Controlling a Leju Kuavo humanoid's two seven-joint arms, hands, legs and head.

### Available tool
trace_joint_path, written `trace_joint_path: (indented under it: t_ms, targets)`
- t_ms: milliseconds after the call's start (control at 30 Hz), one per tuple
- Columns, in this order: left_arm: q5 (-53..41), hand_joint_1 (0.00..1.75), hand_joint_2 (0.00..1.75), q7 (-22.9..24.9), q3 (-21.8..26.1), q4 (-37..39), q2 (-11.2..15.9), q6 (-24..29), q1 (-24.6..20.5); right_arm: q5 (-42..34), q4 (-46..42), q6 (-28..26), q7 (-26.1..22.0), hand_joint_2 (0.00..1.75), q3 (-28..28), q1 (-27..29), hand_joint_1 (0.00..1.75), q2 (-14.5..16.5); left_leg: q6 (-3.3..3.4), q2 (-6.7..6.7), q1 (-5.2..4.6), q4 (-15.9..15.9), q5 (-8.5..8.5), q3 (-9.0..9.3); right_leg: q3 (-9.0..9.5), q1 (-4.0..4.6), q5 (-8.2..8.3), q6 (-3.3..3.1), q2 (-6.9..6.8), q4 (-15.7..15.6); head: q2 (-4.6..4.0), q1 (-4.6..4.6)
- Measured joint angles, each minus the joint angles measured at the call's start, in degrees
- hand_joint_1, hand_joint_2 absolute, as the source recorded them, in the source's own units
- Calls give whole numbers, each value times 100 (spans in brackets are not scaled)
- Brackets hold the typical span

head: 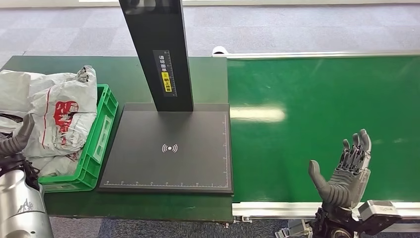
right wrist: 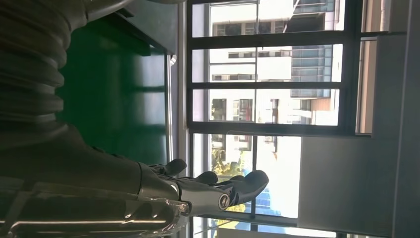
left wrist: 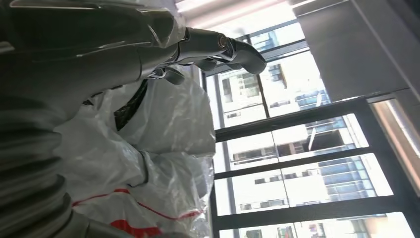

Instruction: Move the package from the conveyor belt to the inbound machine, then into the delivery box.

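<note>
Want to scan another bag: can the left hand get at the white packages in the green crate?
Probably yes: the left hand is already beside the white packages piled in the green crate, with nothing between them.

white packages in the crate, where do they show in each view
Head view: packages piled in the green crate, far left.
Left wrist view: packages close beside the left hand.
Right wrist view: not in it.
Shared landmark: the red print on the white wrap.

White plastic package (head: 64, 116) with red print, crumpled, lying atop other white bags in the green delivery box (head: 101, 134).
</note>
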Motion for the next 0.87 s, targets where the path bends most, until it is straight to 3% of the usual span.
trace_joint_path:
  t_ms: [300, 533, 867]
  targets:
    - [207, 0, 175, 0, -748, -1524, -284, 418, 676, 0, -1, -79, 0, 175, -72, 34, 0, 4, 0, 3, 1, 0, -1, -1, -2, 1, 0, -1, 2, 0, -1, 1]
    - [-157, 0, 175, -9, -2058, -3442, -526, 1429, 1714, -2, -33, -179, 0, 175, -81, 74, 0, 9, 8, -2, -3, 0, -11, -10, -5, -3, -6, 6, -2, -2, 1, 2]
    - [-426, 0, 175, -9, -2750, -4406, -624, 1672, 2196, -2, -60, -191, 0, 175, -104, 101, 0, 20, 4, 0, 2, 0, -13, -5, -4, 1, -7, 4, 1, -1, 1, 0]
